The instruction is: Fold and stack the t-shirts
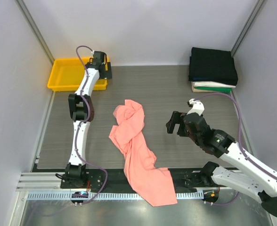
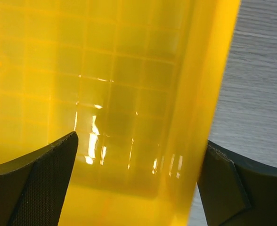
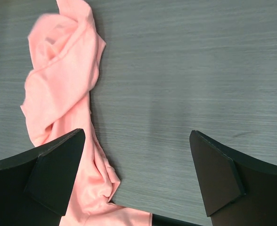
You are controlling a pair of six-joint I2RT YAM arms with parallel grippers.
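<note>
– Two grippers are logged with jaws spread wide and nothing held. How should the fold be started?
– Entered left to right: the left gripper (image 2: 141, 146) is moving over the yellow tray (image 1: 63, 77) at the far corner, well apart from the work. The salmon-pink t-shirt (image 1: 134, 146) lies crumpled mid-table, twisted lengthwise, its lower end draped over the near edge. The right gripper (image 1: 175, 125) hovers near it, over bare table (image 1: 176, 89).
– Flattening is judged to come first?
– Yes. The left arm should be brought to the shirt. Two opposite corners are best pinched, one per gripper, and the cloth drawn apart until flat before any crease is made. The overhanging end should be pulled onto the table. The folded stack (image 1: 213, 70), black on top with white and green beneath, sits at the far right.
– Brands, writing?
– None can be read.
</note>
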